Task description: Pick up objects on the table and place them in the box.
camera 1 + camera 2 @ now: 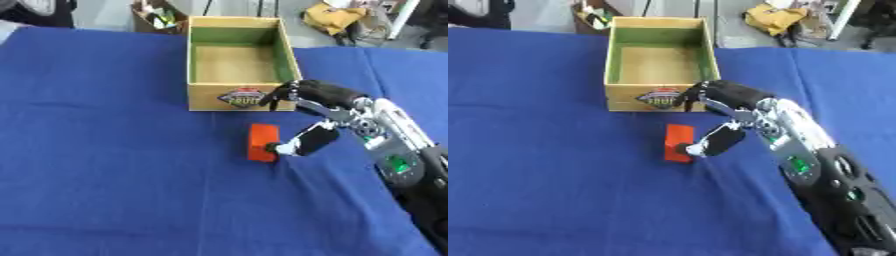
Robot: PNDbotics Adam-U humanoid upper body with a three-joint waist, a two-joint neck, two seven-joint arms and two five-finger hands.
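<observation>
An orange-red block lies flat on the blue cloth, a little in front of the box's front wall. The box is yellowish cardboard with a green inside and a label on the front; nothing shows in it. My right hand reaches in from the right, just right of the block. Its thumb points down-left, with the tip touching the block's lower right edge. The fingers curve loosely above the block, by the box's front right corner, and hold nothing. My left hand shows in neither view.
The blue cloth covers the whole table, with wide bare room to the left and in front. Beyond the far edge lie a yellow bundle and a brown container of odds and ends.
</observation>
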